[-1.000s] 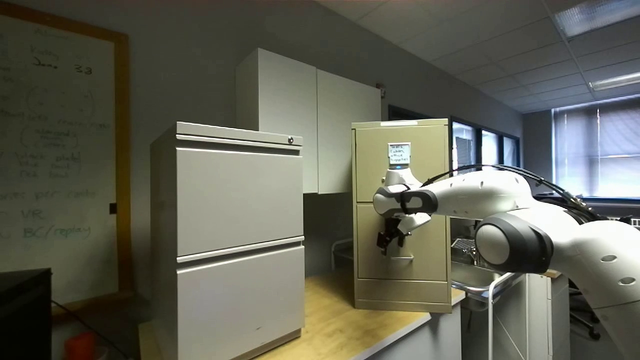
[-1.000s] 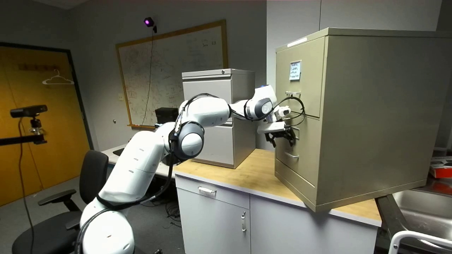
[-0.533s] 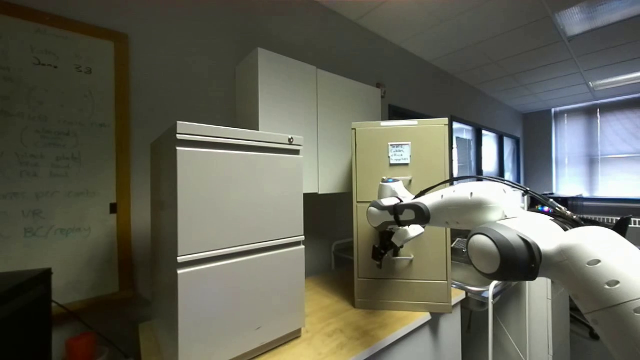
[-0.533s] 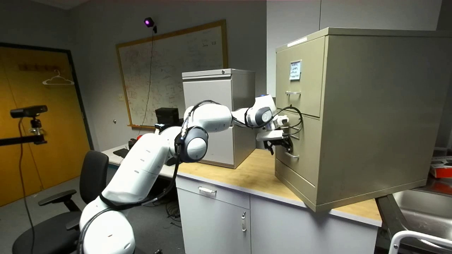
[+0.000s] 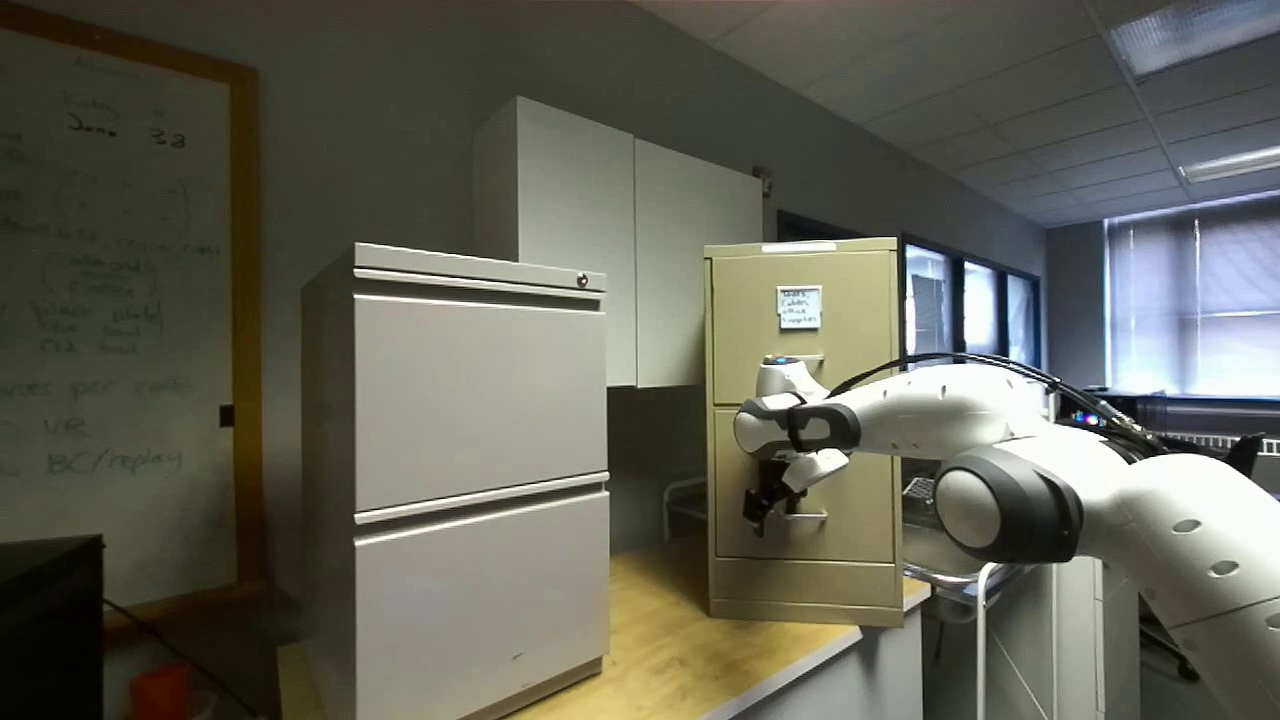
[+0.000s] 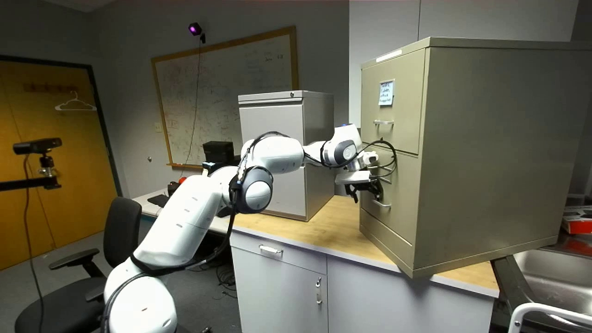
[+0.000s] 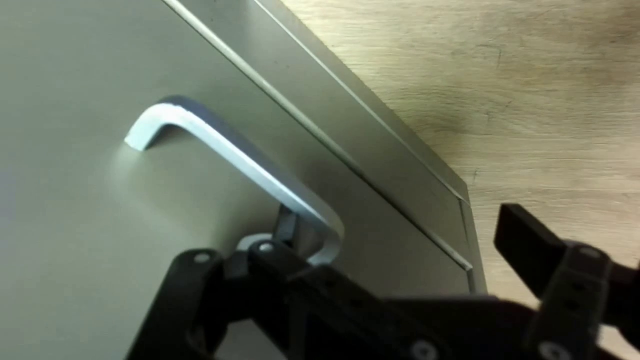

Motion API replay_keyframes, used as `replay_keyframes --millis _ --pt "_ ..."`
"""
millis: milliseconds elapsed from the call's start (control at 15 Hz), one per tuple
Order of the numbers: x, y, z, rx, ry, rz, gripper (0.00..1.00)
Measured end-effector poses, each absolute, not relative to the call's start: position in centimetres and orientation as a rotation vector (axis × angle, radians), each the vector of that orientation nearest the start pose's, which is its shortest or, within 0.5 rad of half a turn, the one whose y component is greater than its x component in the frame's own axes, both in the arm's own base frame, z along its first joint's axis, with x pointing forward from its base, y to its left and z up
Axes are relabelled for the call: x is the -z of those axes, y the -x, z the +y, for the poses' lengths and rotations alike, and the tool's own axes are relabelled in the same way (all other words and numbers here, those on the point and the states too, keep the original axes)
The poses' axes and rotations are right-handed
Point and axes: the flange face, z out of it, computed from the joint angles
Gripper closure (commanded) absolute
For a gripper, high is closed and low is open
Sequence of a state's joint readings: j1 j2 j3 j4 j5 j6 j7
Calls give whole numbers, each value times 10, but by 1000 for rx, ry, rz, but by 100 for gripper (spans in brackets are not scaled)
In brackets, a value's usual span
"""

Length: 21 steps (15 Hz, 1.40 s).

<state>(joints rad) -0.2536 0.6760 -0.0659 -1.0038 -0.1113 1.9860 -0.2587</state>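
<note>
Evidently the claw [image 7: 400, 225] has hold of nothing: its black jointed fingers [image 7: 520, 235] stand wide apart, one tip lying behind the silver metal bar handle [image 7: 245, 157], the other well clear of it. Whether that tip touches metal, I cannot tell. The handle is on the lower drawer front [image 5: 860, 515] of the tan metal filing cabinet [image 6: 490, 152], and that drawer looks shut.

From where I stand, the tip sits near one end of the bar, so a sideways nudge could jam it there or scrape the drawer face. The loop of black cable [image 6: 396, 157] hangs close to the drawer too and might snag if the wrist turns. The cabinet's bottom corner juts past the edge of the pale wooden countertop [image 6: 333, 231]; a hard strain could shift or tip it. Room to move lies outward and sideways, toward the grey metal two-drawer cabinet [image 5: 480, 400], standing well apart.
</note>
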Motion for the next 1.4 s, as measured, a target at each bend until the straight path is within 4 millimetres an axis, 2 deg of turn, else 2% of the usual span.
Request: replay_keyframes --millis 600,667,733,1400 --pt "-510 -726 -249 469 3362 45 97" --pt "-511 -725 -250 472 3365 50 93" --pt "-511 -725 -251 473 3367 52 96" --pt "-512 -724 -248 486 3372 46 94"
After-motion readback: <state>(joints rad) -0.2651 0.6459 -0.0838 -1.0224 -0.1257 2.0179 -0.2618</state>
